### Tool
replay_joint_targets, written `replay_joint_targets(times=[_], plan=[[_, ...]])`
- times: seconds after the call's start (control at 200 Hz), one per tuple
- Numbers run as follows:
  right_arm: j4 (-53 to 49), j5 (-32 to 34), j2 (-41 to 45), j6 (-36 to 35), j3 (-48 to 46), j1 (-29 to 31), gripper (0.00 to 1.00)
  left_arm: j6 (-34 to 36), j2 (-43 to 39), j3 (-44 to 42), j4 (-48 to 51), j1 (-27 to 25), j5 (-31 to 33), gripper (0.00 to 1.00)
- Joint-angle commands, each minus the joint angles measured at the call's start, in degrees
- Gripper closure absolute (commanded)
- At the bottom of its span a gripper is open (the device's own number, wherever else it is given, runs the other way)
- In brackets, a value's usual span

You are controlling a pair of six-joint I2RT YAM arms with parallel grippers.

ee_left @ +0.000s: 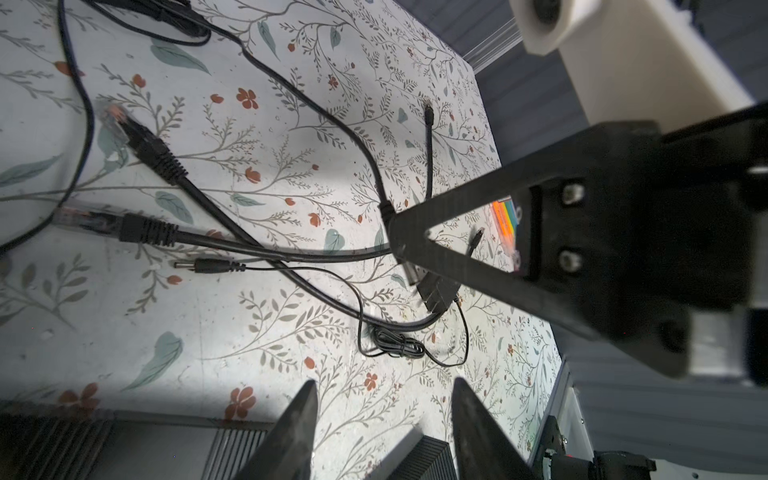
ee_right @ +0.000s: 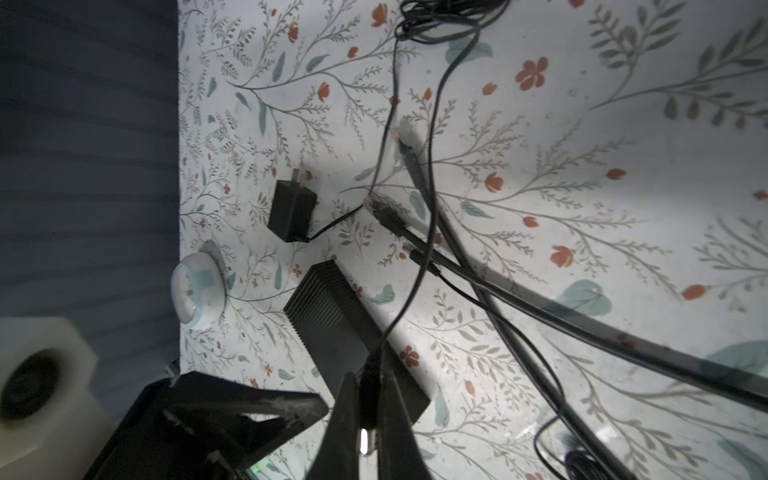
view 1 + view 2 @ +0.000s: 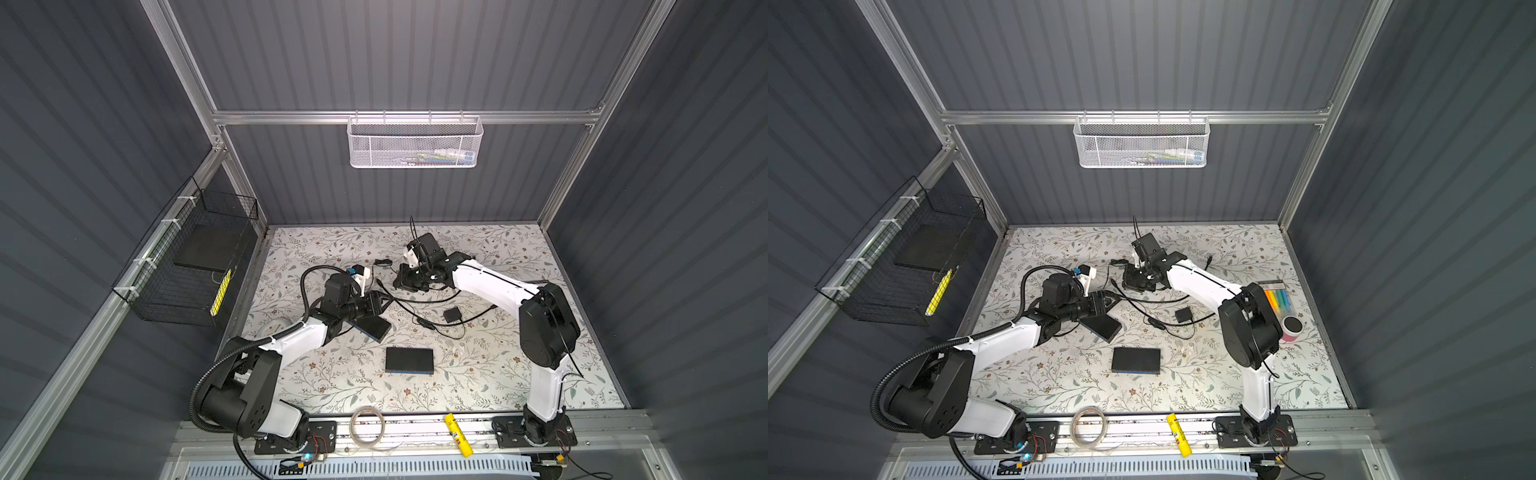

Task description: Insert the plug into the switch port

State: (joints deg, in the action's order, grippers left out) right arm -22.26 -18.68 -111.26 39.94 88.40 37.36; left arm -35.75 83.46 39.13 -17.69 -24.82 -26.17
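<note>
where it hangs, basket (image 3: 386, 145) (white) holds coloured items (image 3: 446, 157).

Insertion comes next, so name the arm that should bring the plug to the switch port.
Right. The right end effector is shut on the plug, near the ribbed black switch. The left end effector is open beside the switch, holding nothing; it seems better suited to steadying it.

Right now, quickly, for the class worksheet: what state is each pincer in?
Left pincer: open, holding nothing.
Right pincer: closed on a black cable plug.
</note>
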Motion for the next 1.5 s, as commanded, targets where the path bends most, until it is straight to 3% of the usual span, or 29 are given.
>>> replay_joint_targets(times=[0.0, 0.115, 0.3, 0.4, 0.54, 0.64, 0.72, 0.86, 1.046, 1.311, 1.496], plan=[[-1.58, -1.10, 1.54, -3.06, -1.43, 1.21, 1.00, -1.15, 1.08, 0.77, -0.77, 2.33, 2.20, 0.48], [-4.14, 1.35, 3.49, -6.65, -4.52, 1.40, 1.00, -6.77, 5.27, 1.82, -6.68, 6.02, -2.51, 0.45], [-4.22, -4.75, 5.70, -9.19, -8.66, 1.48, 1.00, -11.52, 12.67, 3.93, -15.96, 6.19, -5.81, 0.43], [-3.96, -6.17, 6.97, -10.00, -9.56, 1.49, 1.00, -3.73, 13.86, 7.63, -8.45, 4.86, -5.90, 0.46], [-7.39, -6.17, 7.59, -12.68, -7.96, 1.40, 1.00, 12.55, 11.79, 12.83, 7.63, 1.99, 0.79, 0.44], [-8.74, -6.92, 7.57, -14.34, -7.50, 1.40, 1.00, 18.06, 10.21, 12.15, 9.16, 1.72, 3.02, 0.38], [-9.43, -7.17, 7.37, -15.06, -7.55, 1.35, 1.00, 19.03, 10.75, 12.16, 7.79, 1.71, 0.18, 0.35], [-9.09, -7.28, 7.64, -14.69, -7.85, 1.31, 1.00, 13.54, 14.47, 12.34, 0.22, 1.70, -8.84, 0.35], [-7.06, -7.84, 8.87, -14.35, -8.83, 1.23, 1.00, 4.62, 20.27, 12.90, -7.79, 1.63, -13.95, 0.35], [-6.04, -8.57, 8.50, -15.02, -10.11, 1.32, 1.00, -6.13, 23.13, 14.38, -14.90, 1.13, -14.12, 0.34], [-5.44, -7.98, 8.21, -14.71, -10.74, 1.31, 1.00, -10.36, 24.37, 14.67, -18.23, 1.09, -13.52, 0.43]])
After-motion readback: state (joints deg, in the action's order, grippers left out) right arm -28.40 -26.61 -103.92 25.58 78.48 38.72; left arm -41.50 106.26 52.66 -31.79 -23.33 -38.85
